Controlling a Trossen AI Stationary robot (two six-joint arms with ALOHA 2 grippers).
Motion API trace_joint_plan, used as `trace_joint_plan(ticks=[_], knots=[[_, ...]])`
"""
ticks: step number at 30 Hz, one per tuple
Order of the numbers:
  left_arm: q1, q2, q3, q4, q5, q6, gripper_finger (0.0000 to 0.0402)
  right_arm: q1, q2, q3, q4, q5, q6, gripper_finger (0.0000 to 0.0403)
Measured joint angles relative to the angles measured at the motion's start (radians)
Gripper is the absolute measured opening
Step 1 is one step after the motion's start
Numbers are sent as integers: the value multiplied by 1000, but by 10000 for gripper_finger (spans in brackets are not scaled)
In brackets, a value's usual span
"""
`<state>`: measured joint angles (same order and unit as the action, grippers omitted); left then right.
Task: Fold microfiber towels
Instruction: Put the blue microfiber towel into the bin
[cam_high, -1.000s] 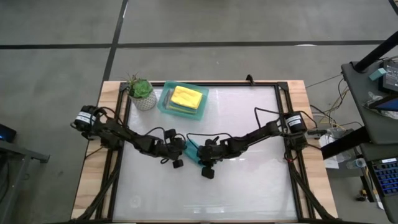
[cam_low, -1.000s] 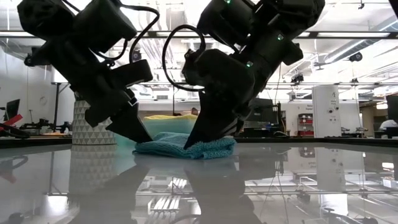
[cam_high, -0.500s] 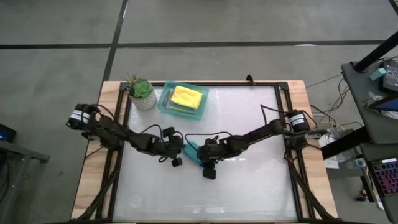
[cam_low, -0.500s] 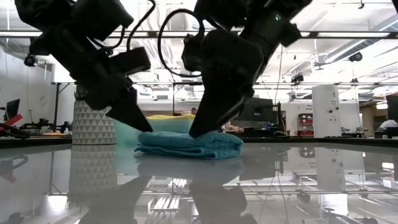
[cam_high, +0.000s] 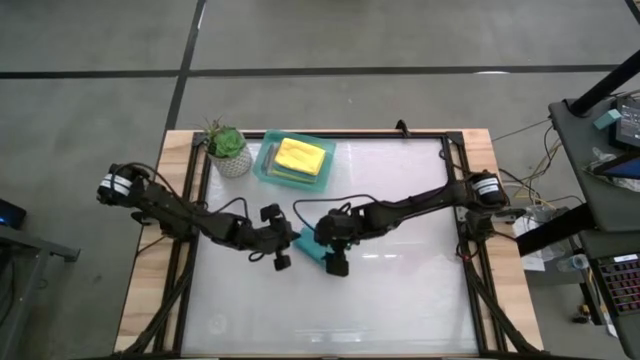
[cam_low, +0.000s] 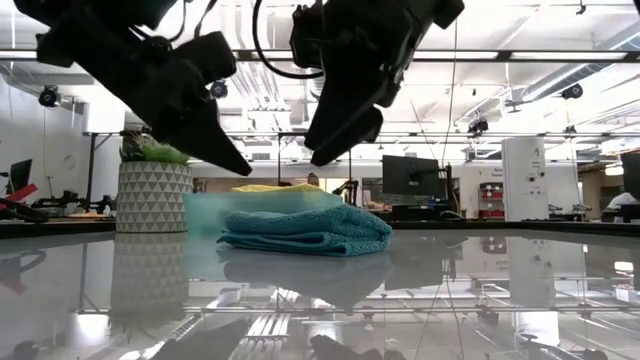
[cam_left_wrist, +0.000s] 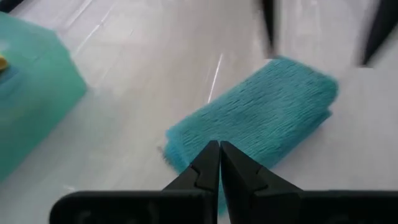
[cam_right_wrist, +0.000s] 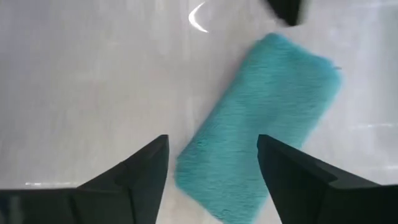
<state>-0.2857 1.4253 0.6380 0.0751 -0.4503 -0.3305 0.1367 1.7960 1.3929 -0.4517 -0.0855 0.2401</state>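
Two end effectors meet mid-surface in the high view, left end effector (cam_high: 284, 246) and right end effector (cam_high: 330, 250) flanking a folded teal towel (cam_high: 311, 247). Low view: towel (cam_low: 305, 229) lies flat, untouched. Left wrist: fingers (cam_left_wrist: 208, 167) pressed together. Right wrist: fingers (cam_right_wrist: 149, 168) spread wide above it.

The folded teal towel (cam_high: 308, 248) lay flat near the middle of the table (cam_high: 400, 300), and around it the glossy surface stood bare on most sides. Above it hung both grippers, the left gripper (cam_low: 238, 165) pinched shut and the right gripper (cam_right_wrist: 211, 168) spread wide (neither touching the cloth), crowding any approach from overhead. Behind the towel stood the mint tray (cam_high: 268, 168) holding a yellow towel (cam_high: 300, 156), with the potted plant (cam_high: 228, 150) beside it.
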Motion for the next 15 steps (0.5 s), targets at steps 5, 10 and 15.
trace_joint_plan(ticks=[5, 10, 15], knots=[[-24, 1, -2, 52, 1, 1, 0, -45, -22, 7, -42, -1, -16, 248], [-31, 2, -4, 98, 1, 6, 0, -104, -29, -12, -46, -4, -16, 254], [-31, 23, -4, 115, 2, 6, 0, -157, -28, -40, -32, -51, -5, 254]])
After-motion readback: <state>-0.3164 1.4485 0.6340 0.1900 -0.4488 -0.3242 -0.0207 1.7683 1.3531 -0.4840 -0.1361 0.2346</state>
